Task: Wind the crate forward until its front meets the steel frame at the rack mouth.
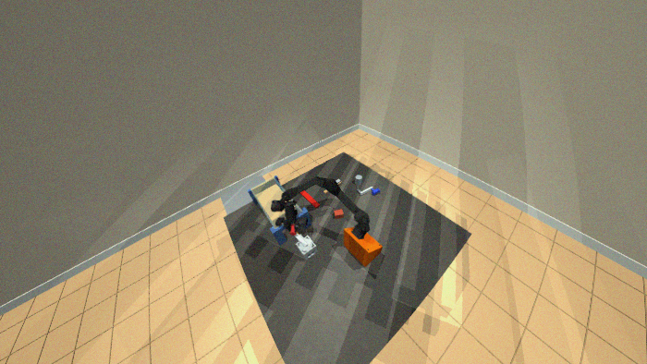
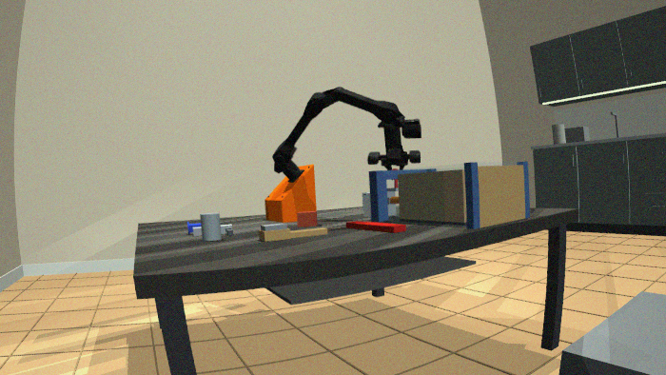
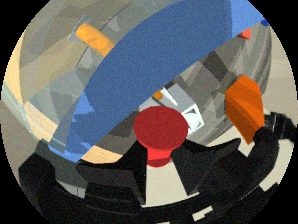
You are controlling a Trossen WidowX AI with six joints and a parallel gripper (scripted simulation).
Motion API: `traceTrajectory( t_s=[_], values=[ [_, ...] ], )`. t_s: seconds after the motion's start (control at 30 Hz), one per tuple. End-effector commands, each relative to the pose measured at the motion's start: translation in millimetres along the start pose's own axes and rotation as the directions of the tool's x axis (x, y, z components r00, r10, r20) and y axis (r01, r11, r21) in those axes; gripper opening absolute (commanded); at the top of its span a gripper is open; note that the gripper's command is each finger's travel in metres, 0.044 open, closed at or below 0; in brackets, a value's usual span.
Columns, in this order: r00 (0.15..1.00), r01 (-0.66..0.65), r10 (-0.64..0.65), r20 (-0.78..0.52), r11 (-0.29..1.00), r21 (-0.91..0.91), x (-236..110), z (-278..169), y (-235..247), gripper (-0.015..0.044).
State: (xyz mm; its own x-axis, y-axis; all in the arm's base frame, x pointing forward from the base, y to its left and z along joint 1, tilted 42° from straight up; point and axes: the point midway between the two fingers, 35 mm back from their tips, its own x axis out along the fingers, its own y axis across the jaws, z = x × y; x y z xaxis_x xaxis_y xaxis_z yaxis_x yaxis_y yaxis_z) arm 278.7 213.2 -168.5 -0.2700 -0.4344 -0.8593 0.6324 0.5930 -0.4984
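Observation:
My gripper [image 1: 292, 224] [image 2: 395, 167] [image 3: 155, 134] is shut on the winch handle's red knob [image 1: 293, 230] [image 3: 160, 126], beside the cubby mouth. The handle's white arm [image 1: 301, 238] reaches over the pale winch [image 1: 306, 248] [image 2: 366, 204] [image 3: 193, 120]; its key end is hidden. The blue frame [image 1: 278, 235] [image 2: 379, 196] [image 3: 150, 45] stands close to the gripper, its top bar crossing the wrist view. An orange strap [image 3: 95, 37] shows beyond the bar in the wrist view. I cannot clearly make out the crate, its tilt or its gap to the frame.
A red bar [image 1: 310, 199] [image 2: 376, 226] lies beside the cubby. A red block [image 1: 338, 213] [image 2: 306, 219], a grey cylinder [image 1: 359, 178] [image 2: 210, 227], a blue-ended tool [image 1: 375, 190] and a tan piece [image 2: 309, 232] are farther off. The orange arm base [image 1: 362, 248] [image 2: 297, 202] stands on the bench.

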Motion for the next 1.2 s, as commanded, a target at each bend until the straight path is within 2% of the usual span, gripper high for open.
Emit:
traceTrajectory(
  t_s=[0.0, 1.17],
  values=[
    [0.999, -0.025, 0.025, -0.021, 1.000, -0.013, 7, -19, 14, 0.0000],
    [0.999, -0.027, 0.026, -0.023, 1.000, -0.014, 23, -58, 25, 0.0000]
  ],
)
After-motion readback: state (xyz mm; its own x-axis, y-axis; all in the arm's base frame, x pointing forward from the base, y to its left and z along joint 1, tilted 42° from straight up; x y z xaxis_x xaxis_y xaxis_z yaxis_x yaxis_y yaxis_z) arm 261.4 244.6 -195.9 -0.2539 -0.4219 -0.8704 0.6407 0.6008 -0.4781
